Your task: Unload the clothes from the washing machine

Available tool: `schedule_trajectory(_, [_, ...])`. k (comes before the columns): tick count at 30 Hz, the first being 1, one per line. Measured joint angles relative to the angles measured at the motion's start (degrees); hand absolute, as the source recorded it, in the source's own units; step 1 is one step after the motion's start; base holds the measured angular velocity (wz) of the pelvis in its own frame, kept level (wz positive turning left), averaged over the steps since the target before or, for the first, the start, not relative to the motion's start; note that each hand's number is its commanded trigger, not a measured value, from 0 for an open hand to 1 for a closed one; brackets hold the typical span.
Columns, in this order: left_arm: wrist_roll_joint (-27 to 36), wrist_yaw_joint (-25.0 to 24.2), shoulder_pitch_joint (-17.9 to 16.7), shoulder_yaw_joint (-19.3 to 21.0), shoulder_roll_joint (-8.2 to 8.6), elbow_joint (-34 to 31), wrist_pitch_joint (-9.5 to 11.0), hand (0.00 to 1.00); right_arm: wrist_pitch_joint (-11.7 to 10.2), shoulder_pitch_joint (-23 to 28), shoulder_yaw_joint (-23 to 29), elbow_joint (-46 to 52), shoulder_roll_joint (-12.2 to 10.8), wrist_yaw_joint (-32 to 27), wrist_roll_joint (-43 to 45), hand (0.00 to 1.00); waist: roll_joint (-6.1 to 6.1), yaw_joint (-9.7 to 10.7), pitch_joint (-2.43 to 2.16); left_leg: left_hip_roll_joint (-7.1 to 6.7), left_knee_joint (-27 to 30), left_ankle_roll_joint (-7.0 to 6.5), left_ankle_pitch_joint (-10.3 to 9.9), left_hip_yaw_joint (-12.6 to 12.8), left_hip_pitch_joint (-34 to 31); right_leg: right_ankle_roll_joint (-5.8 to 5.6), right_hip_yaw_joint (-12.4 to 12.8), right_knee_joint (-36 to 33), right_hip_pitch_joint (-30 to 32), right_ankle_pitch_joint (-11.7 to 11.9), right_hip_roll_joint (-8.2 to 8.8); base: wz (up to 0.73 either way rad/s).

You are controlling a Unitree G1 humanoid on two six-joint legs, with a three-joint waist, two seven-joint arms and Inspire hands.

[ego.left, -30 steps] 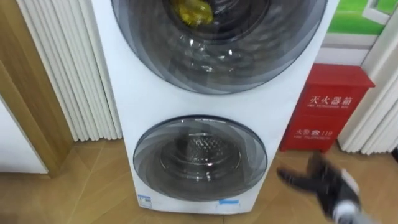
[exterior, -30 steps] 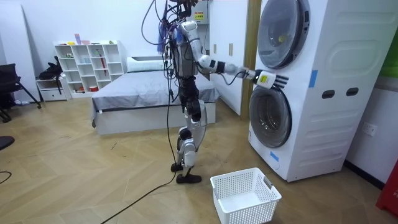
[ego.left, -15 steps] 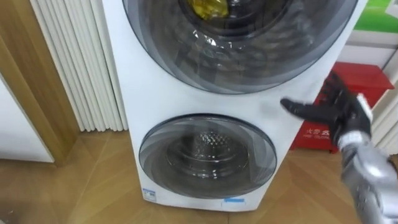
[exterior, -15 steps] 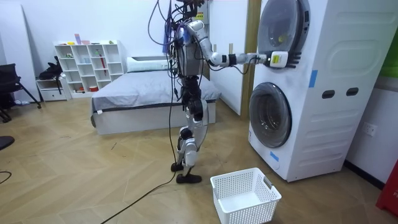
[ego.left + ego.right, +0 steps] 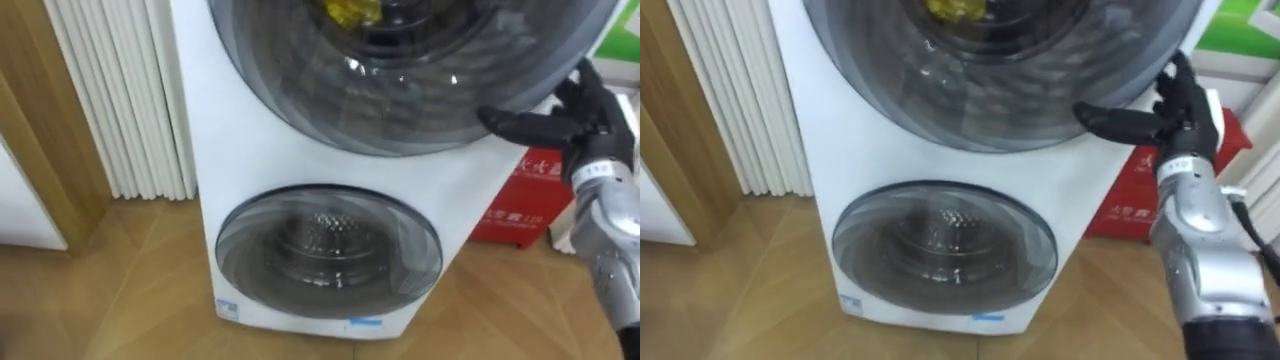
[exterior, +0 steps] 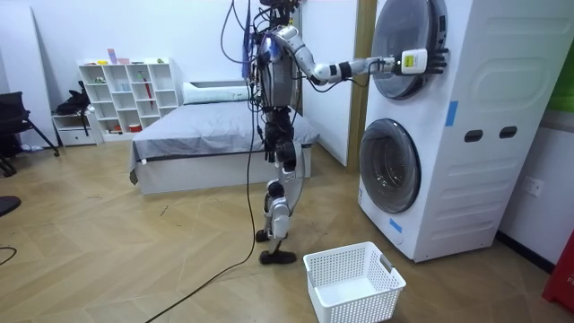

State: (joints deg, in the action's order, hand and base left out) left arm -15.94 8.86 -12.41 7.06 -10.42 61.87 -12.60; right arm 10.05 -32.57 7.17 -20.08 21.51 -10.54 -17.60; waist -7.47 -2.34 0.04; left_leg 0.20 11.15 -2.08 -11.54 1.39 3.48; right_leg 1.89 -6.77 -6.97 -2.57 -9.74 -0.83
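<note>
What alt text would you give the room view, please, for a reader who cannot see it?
The robot stands at a tall white washing machine, its open right hand at the closed upper door. A white laundry basket sits on the wooden floor near its feet; a bed stands behind.

the scene is brightly and evenly lit. small glints are seen on the upper door (image 5: pixel 420 100); the lower door (image 5: pixel 328 262) is dulled by soft reflections.

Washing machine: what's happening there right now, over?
Right robot hand open, at edge of upper door. Yellow clothes behind it. Door shut, nothing picked yet.
</note>
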Motion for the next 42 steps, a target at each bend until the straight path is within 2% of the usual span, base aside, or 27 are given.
schedule_trajectory(1, [-0.5, -0.1, -0.4, 0.9, 0.21, 0.0, -0.3, 0.00, 0.0, -0.6, -1.1, 2.7, 0.6, -0.3, 0.6, 0.00, 0.66, 0.9, -0.18, 0.49, -0.1, 0.58, -0.2, -1.5, -0.8, 1.01, -2.2, -0.9, 0.6, 2.7, -0.07, 0.06])
schedule_trajectory(2, [-0.5, -0.3, -0.1, 0.8, 0.30, -0.1, -0.8, 0.00, -0.1, -0.8, -1.9, 4.6, 2.1, -0.6, 0.7, 0.00, 1.28, 2.2, -0.42, 0.51, -0.8, 0.64, -0.2, -0.9, -0.6, 1.03, -3.7, -1.0, 0.5, 2.7, 0.01, 0.28])
schedule_trajectory(4, [-0.5, -0.5, 0.3, 0.7, 0.20, -0.6, -0.7, 0.00, -0.1, -1.0, -2.8, 5.5, 3.8, -0.7, 0.9, 0.00, 1.66, 1.8, -0.46, 0.79, -2.0, 0.78, 0.0, 1.3, 0.6, 1.01, -3.9, -1.1, -0.1, 2.7, -0.19, 0.11])
schedule_trajectory(8, [-0.5, -0.5, 0.5, -0.8, -0.15, -1.3, -0.8, 0.00, 0.3, -1.0, -4.1, 6.2, 3.8, 0.2, 1.6, 0.00, 0.91, 1.4, -0.40, 0.87, -2.2, 0.78, 0.0, 1.5, 1.3, 0.96, -4.4, -1.1, -0.4, 2.6, -0.34, 0.00])
schedule_trajectory(12, [-0.5, -0.5, 0.4, -1.7, -0.19, -1.3, -1.1, 0.00, 1.4, -1.0, -4.4, 6.5, 3.8, 0.3, 3.3, 0.00, 0.86, 1.0, -0.36, 0.81, -2.2, 0.77, 0.0, 1.4, 1.2, 0.97, -4.4, -1.1, -0.4, 2.6, -0.29, -0.05])
schedule_trajectory(19, [-0.4, -0.6, 0.6, -1.8, -0.25, -1.3, -1.3, 0.00, 3.6, -0.9, -5.9, 7.7, 3.7, -0.2, 4.2, 0.00, 0.70, 0.6, -0.28, 0.83, -1.5, 1.06, -0.2, 1.6, 1.1, 1.89, -4.6, -1.9, -0.2, 1.7, -0.29, 0.00])
schedule_trajectory(25, [0.3, -0.4, 0.8, -1.8, -0.26, -1.1, -1.2, 0.00, 3.8, -0.2, -5.9, 9.4, 3.4, -0.9, 4.5, 0.00, 0.69, 0.5, -0.34, 0.89, -1.3, 1.23, -0.2, 1.7, 1.0, 2.18, -4.9, -2.1, -0.2, 1.6, -0.40, -0.01])
schedule_trajectory(28, [0.6, -0.4, 0.9, -3.6, -0.33, -1.1, -1.2, 0.00, 3.7, 1.9, -5.9, 12.4, 2.8, -1.3, 6.4, 0.00, 0.83, 0.5, -0.42, 1.03, -1.3, 1.22, -0.1, 1.9, 1.1, 2.20, -4.9, -2.1, -0.3, 1.6, -0.40, -0.05])
schedule_trajectory(33, [0.8, -0.4, 1.3, -4.1, -0.32, -1.0, -1.0, 0.00, 2.6, 2.7, -5.8, 13.0, 0.5, -1.3, 7.1, 0.00, 1.02, 0.5, -0.39, 1.19, -1.3, 1.22, -0.2, 3.1, 1.6, 2.21, -4.9, -2.2, -0.4, 1.6, -0.44, -0.08])
schedule_trajectory(37, [0.7, -0.4, 1.6, -4.4, -0.30, -1.2, -0.7, 0.00, 2.4, 5.0, -5.8, 16.1, 0.0, -0.5, 7.8, 0.00, 1.90, 0.5, -0.31, 1.39, -1.6, 1.38, -0.6, 3.3, 2.1, 2.21, -5.0, -2.7, -0.3, 1.6, -0.58, -0.05])
schedule_trajectory(40, [0.8, -0.4, 1.6, -5.5, -0.43, -1.2, -0.7, 0.00, 2.5, 8.7, -5.5, 20.9, -0.3, 0.3, 7.6, 0.00, 2.56, 0.7, -0.63, 1.44, -1.6, 1.40, -1.0, 3.3, 2.1, 2.21, -5.0, -2.8, -0.4, 1.6, -0.63, 0.00])
schedule_trajectory(42, [0.7, -0.4, 1.4, -5.6, -0.43, -1.1, -0.7, 0.00, 2.5, 10.8, -5.3, 24.2, -0.9, 0.8, 7.1, 0.00, 2.77, 0.8, -0.63, 1.41, -1.6, 1.41, -0.9, 3.3, 2.1, 2.21, -4.9, -2.8, -0.4, 1.6, -0.65, -0.03])
